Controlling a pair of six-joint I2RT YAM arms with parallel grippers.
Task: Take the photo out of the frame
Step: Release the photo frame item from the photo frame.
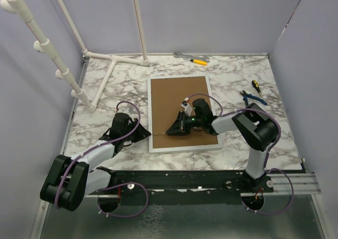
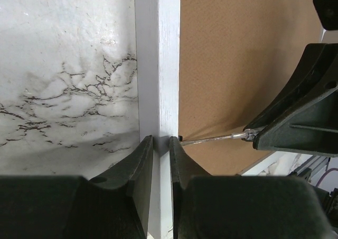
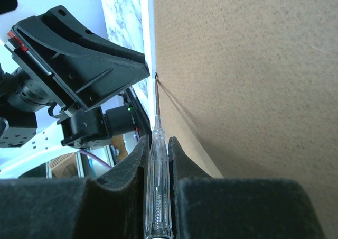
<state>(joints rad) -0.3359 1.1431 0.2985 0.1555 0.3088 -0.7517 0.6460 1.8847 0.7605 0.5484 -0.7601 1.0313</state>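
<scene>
The white frame (image 1: 179, 146) lies face down in the middle of the table, its brown backing board (image 1: 174, 99) upward. The photo is hidden under that board. My left gripper (image 1: 147, 135) is shut, with its fingertips against the frame's left rail (image 2: 161, 64). My right gripper (image 1: 177, 129) hovers over the board and is shut on a clear-handled screwdriver (image 3: 157, 170). The thin shaft (image 2: 216, 139) reaches left to the seam between board (image 3: 248, 80) and rail, its tip right beside my left fingers (image 3: 132, 64).
A white pipe rack (image 1: 105, 75) stands at the back left. Hand tools, one yellow-handled (image 1: 198, 61), lie along the back wall. Blue-handled pliers (image 1: 252, 98) and a small yellow-and-black screwdriver (image 1: 256, 85) lie to the right of the frame.
</scene>
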